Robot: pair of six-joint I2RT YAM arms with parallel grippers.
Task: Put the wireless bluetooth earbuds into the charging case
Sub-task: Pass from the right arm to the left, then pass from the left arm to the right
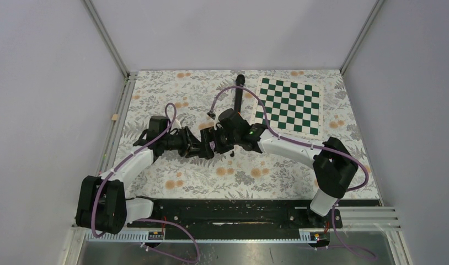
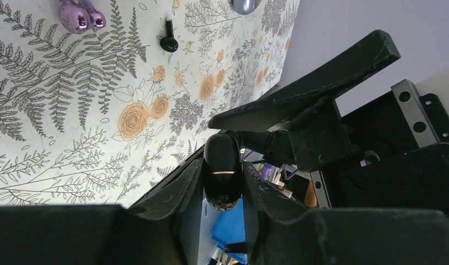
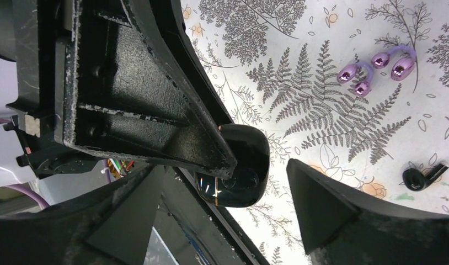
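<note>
The charging case (image 2: 222,160) is gripped between the closed fingers of the left hand (image 2: 223,193). The right hand (image 3: 233,221) is held open, one finger spread to each side of the case. Beyond it, the pale purple earbuds (image 3: 377,65) and a black earbud (image 3: 421,178) are left lying apart on the floral desk (image 3: 321,33)

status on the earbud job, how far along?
Done: the charging case is clamped in the left gripper. In hand: the right gripper stands open around the case, gripping nothing. Left: no earbud is seated yet; the purple earbuds and a black earbud lie on the table. The case lid looks closed, so it likely needs opening first.
</note>
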